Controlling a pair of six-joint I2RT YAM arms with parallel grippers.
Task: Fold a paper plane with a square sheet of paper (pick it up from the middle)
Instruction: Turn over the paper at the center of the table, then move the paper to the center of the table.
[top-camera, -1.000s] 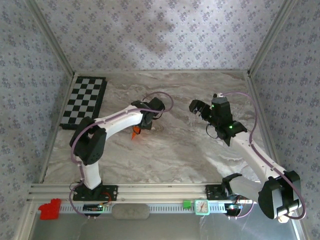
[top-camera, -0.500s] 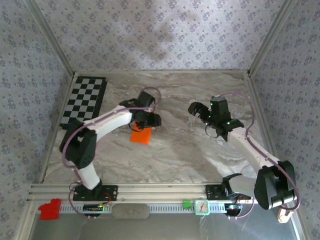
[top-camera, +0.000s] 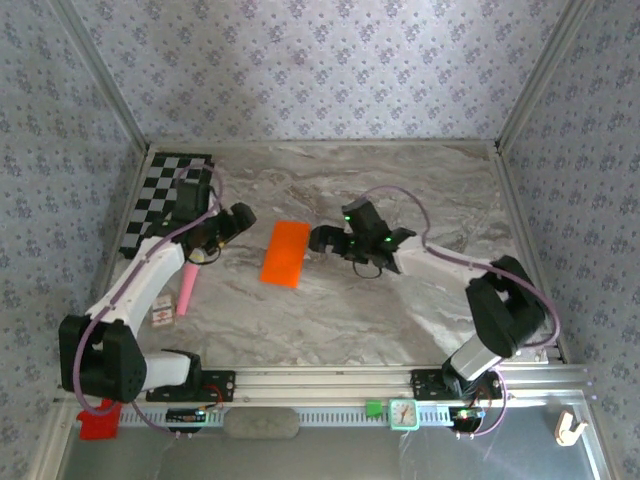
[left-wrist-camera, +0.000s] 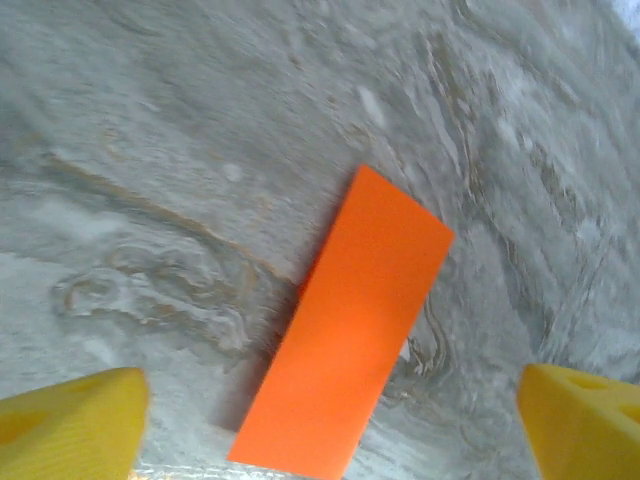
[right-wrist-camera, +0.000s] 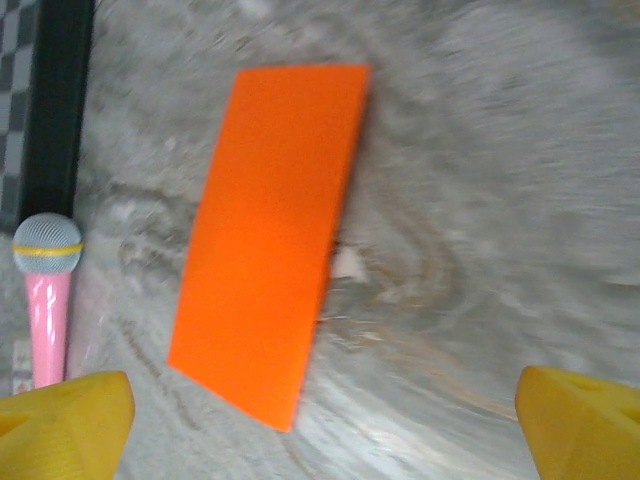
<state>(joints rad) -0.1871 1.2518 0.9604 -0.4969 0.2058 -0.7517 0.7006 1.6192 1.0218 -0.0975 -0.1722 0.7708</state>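
Left gripper (top-camera: 238, 220): jaws were spread wide, nothing held. The paper (top-camera: 285, 253), folded to a narrow rectangle, was laid flat on the table (top-camera: 400, 310) just to its right. Right gripper (top-camera: 320, 240): jaws were spread, empty, just beside the paper's right edge. A second earlier the paper was pinched under the left gripper and the right gripper was kept well apart.
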